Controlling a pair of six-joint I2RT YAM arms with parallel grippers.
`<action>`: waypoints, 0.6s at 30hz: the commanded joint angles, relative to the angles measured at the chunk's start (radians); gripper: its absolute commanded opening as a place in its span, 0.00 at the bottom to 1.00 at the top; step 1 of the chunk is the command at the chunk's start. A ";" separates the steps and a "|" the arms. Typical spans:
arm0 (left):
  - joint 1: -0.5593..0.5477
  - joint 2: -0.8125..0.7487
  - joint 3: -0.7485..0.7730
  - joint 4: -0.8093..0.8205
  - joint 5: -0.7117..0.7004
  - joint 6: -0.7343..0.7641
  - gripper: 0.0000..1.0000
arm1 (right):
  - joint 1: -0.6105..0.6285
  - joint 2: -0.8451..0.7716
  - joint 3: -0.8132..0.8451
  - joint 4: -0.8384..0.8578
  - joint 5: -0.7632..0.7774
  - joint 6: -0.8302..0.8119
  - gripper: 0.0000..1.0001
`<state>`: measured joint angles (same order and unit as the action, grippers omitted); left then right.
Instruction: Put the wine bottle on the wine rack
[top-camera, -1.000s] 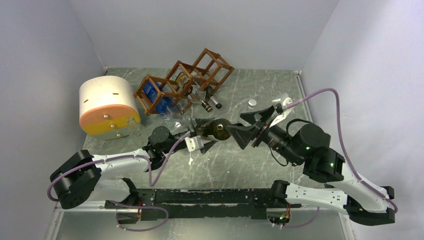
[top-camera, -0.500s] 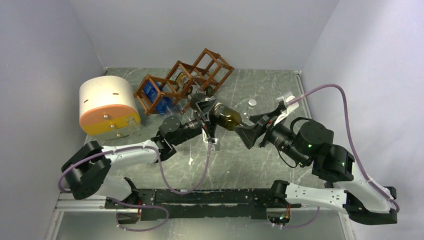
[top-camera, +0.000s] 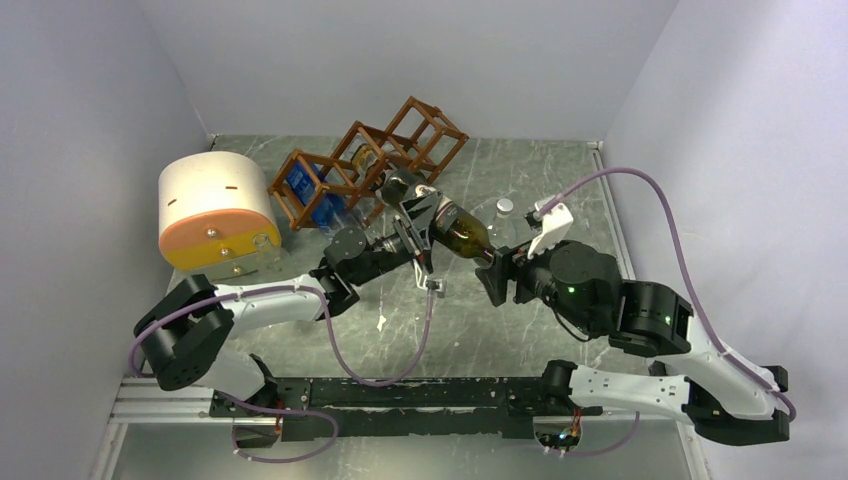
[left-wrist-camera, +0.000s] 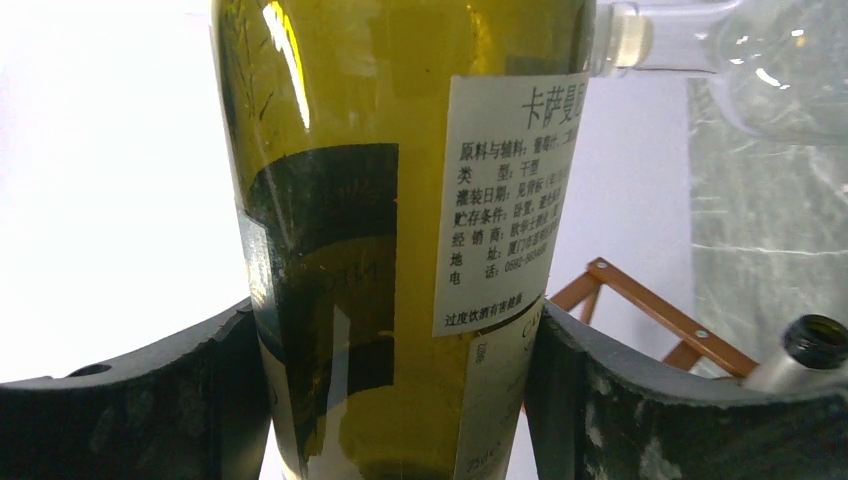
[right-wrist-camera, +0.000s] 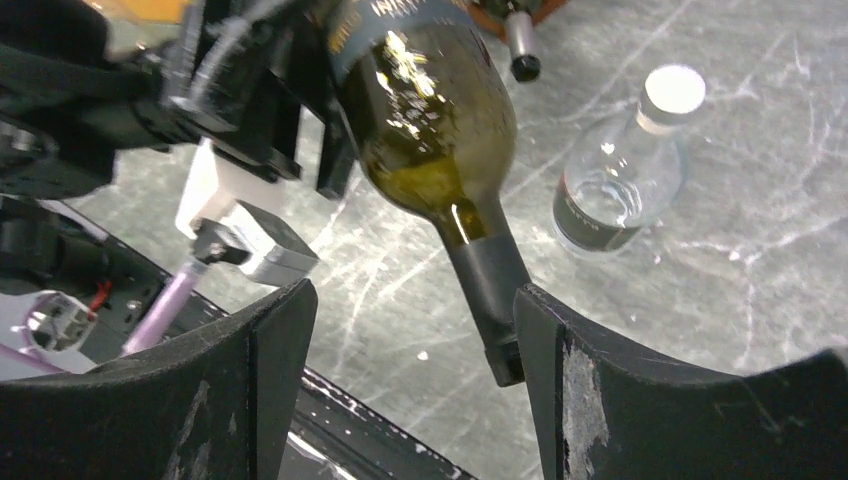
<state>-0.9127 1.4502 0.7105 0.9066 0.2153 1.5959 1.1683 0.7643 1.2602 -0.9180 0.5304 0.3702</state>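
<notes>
The wine bottle is clamped in the left tool near the wine rack — the right tool is held open around its neck.

— What stands around the counter?
— Three plain walls: the back wall, the left wall and the right wall. All are pale, with a light violet tone.
— And the counter itself?
— It looks like grey-green marble with white veins and some scratches. The light is soft and even.
</notes>
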 joint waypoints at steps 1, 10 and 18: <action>-0.006 -0.045 0.042 0.199 0.060 0.075 0.07 | 0.004 0.050 0.014 -0.135 0.057 0.070 0.75; -0.011 -0.056 0.005 0.288 0.127 0.090 0.07 | 0.004 0.068 -0.041 -0.099 -0.021 0.031 0.69; -0.020 -0.068 -0.013 0.304 0.159 0.092 0.07 | 0.004 0.120 -0.056 -0.042 -0.033 0.007 0.63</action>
<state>-0.9218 1.4357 0.6914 1.0428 0.3164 1.6688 1.1683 0.8623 1.2198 -1.0115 0.5106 0.3965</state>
